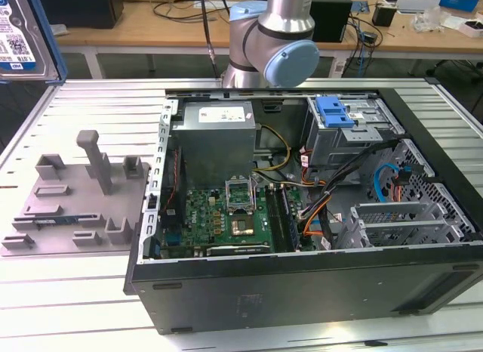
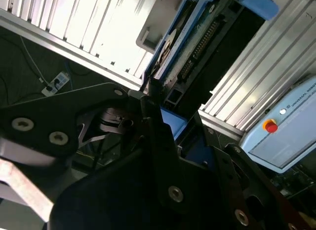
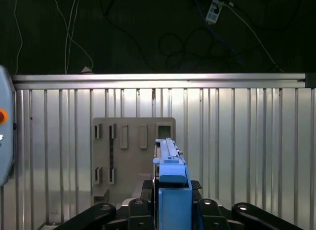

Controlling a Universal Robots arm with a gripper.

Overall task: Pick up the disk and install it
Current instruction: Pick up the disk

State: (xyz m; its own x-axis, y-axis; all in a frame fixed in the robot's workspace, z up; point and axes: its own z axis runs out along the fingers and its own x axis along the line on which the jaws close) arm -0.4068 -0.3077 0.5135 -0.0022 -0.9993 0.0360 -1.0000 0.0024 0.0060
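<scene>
Disk (image 3: 167, 150) held edge-on, hand (image 3: 171, 212) closed tight on its blue plastic frame (image 3: 174, 183). Well below hand: ribbed aluminium table (image 3: 247, 151), grey moulded holder (image 3: 131, 141). Judged dense, rigid, shock-sensitive; bare metal faces probably slick. Best taken by frame edges, clear of exposed circuit board (image 2: 195, 50) and connector pins.

The disk (image 3: 171, 163) edge-on in the end effector (image 3: 172, 186), over a grey holder (image 3: 123, 156) on a slatted table (image 3: 242, 156).
</scene>
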